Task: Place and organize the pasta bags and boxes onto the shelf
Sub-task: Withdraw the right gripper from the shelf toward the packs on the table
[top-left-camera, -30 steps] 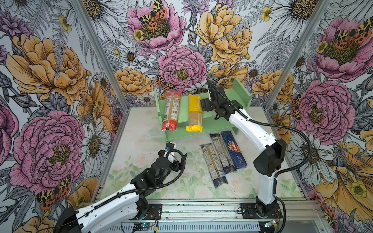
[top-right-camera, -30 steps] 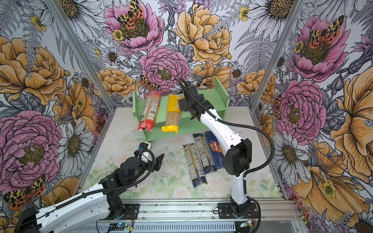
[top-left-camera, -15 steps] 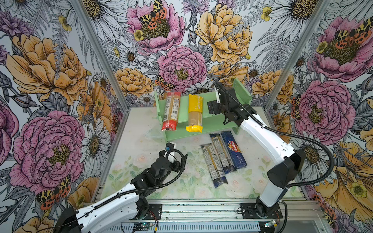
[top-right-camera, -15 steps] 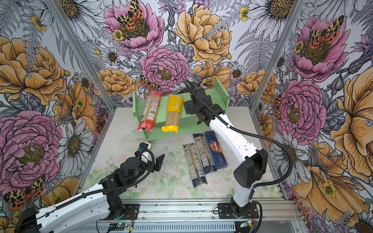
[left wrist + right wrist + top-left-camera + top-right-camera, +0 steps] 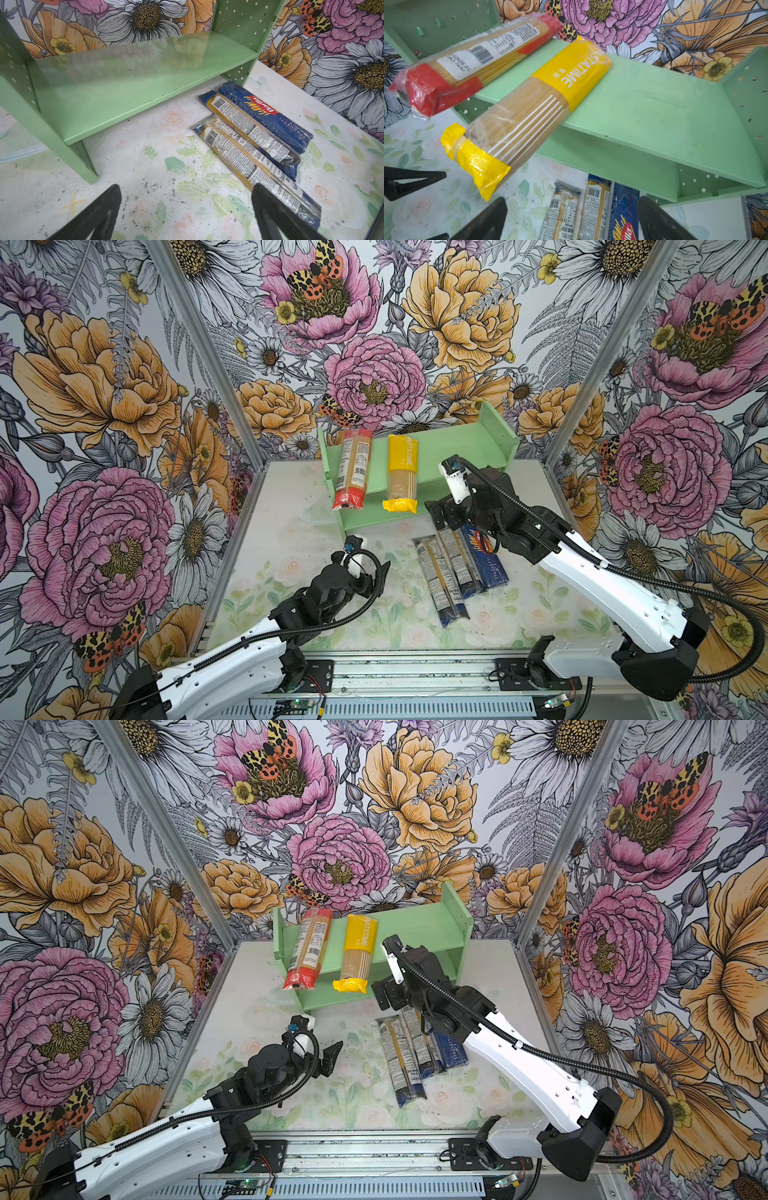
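Observation:
The mint-green shelf (image 5: 465,448) (image 5: 135,72) stands at the back. A red-ended clear bag (image 5: 353,468) (image 5: 446,68) and a yellow bag (image 5: 401,472) (image 5: 529,112) lie across its upper tier, front ends overhanging. Two blue-ended clear bags (image 5: 438,580) (image 5: 249,166) and a dark blue Barilla box (image 5: 490,564) (image 5: 270,118) lie side by side on the table in front. My right gripper (image 5: 451,518) (image 5: 571,218) hovers open over their far ends, by the shelf's lower tier. My left gripper (image 5: 374,572) (image 5: 185,207) is open and empty, low over the table left of the packs.
Flowered walls close the cell at the back and both sides. The shelf's side panels (image 5: 245,22) stand up above the upper tier. A metal rail (image 5: 395,672) runs along the front edge, carrying both arm bases.
My right arm has drawn back from the shelf's upper tier and moved toward the packs on the table. The left arm and all packs have stayed put.

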